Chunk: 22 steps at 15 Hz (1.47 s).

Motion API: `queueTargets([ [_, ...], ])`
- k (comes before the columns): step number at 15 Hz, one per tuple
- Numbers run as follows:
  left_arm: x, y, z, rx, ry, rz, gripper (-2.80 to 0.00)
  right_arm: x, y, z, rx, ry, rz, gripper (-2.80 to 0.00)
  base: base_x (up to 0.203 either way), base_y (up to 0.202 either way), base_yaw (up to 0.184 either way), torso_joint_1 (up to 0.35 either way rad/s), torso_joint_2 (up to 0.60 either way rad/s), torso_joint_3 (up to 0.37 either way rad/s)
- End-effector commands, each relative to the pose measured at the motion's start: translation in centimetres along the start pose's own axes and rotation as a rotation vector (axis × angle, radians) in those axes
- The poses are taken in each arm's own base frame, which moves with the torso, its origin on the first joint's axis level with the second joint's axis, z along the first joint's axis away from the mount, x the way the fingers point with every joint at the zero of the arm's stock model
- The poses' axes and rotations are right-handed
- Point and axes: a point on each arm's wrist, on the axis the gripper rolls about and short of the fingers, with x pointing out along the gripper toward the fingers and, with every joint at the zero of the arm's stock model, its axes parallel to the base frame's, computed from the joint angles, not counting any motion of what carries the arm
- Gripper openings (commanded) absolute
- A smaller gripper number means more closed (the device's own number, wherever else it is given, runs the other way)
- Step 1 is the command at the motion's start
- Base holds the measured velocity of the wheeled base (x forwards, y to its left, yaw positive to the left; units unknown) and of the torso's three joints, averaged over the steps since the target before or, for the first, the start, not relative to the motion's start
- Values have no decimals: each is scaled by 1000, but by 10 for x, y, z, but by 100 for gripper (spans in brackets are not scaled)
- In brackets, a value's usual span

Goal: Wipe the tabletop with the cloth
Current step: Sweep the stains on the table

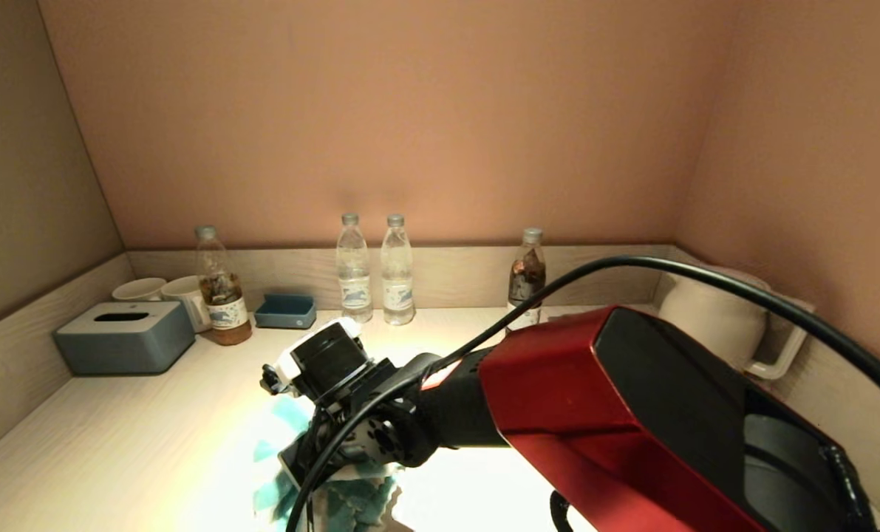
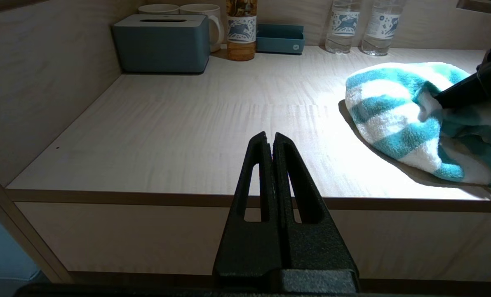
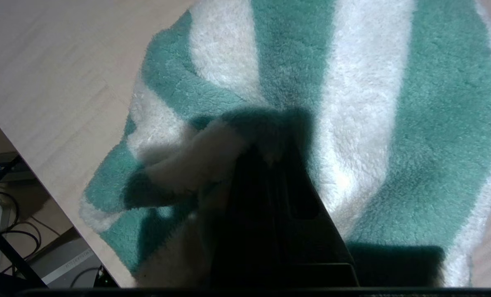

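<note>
**Mira:** Where the light falls strongest on the tabletop (image 1: 151, 436), what is lying there?

**Tomas:** It is the cloth (image 2: 398, 119), a soft fluffy towel with broad teal and white stripes. It lies bunched near the front edge of the counter, a little to the left of the middle, and one part hangs slightly over the edge.

**Mira:** Does the right gripper (image 3: 270, 165) hold it?

**Tomas:** Yes. Its black fingers are pressed together on a fold of the cloth, and the pile is pinched up into a small ridge around them. The arm behind it has a glossy red shell and a black cable.

**Mira:** And the left gripper (image 2: 271, 142)?

**Tomas:** It is parked in front of the counter, higher than its top, away from the cloth. Its two black, slotted, wedge-shaped fingers (image 2: 288, 177) touch each other, with nothing between them.

**Mira:** How does the surface look?

**Tomas:** Pale wood grain, flat and matte, with a low rim of the same material. At the back stand two clear bottles (image 1: 375, 273), two bottles with dark contents (image 1: 220, 292), a grey tissue box (image 1: 124, 336), two white mugs (image 1: 162, 292), a small blue tray (image 1: 285, 311), and a rounded white kettle (image 1: 713, 318) in the right corner.
</note>
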Motion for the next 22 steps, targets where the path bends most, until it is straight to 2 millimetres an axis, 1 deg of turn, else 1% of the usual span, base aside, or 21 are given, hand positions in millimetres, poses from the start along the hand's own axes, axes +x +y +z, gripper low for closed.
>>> queueTargets([
  [1, 0, 0, 0, 0, 0, 0, -280, 4, -2, -4, 7, 16, -7, -280, 0, 0, 0, 0, 0, 0],
  [2, 0, 0, 0, 0, 0, 0, -280, 6, -13, -7, 54, 30, -45, -280, 0, 0, 0, 0, 0, 0],
  [5, 0, 0, 0, 0, 0, 0, -280, -1, -26, -13, 98, 51, -88, -280, 0, 0, 0, 0, 0, 0],
  [7, 0, 0, 0, 0, 0, 0, -280, -12, -35, -24, 122, 83, -139, -280, 0, 0, 0, 0, 0, 0],
  [9, 0, 0, 0, 0, 0, 0, -280, -13, -38, -24, 128, 82, -150, -280, 0, 0, 0, 0, 0, 0],
  [10, 0, 0, 0, 0, 0, 0, -280, -21, -45, -27, 143, 85, -163, -280, 0, 0, 0, 0, 0, 0],
  [12, 0, 0, 0, 0, 0, 0, -280, -51, -62, -42, 186, 116, -201, -280, 0, 0, 0, 0, 0, 0],
  [14, 0, 0, 0, 0, 0, 0, -280, -62, -74, -47, 213, 120, -224, -280, 0, 0, 0, 0, 0, 0],
  [17, 0, 0, 0, 0, 0, 0, -280, -87, -104, -73, 292, 158, -285, -280, 0, 0, 0, 0, 0, 0],
  [19, 0, 0, 0, 0, 0, 0, -280, -93, -110, -77, 307, 147, -299, -280, 0, 0, 0, 0, 0, 0],
  [20, 0, 0, 0, 0, 0, 0, -280, -99, -115, -89, 324, 168, -313, -280, 0, 0, 0, 0, 0, 0],
  [22, 0, 0, 0, 0, 0, 0, -280, -116, -129, -101, 364, 162, -353, -280, 0, 0, 0, 0, 0, 0],
])
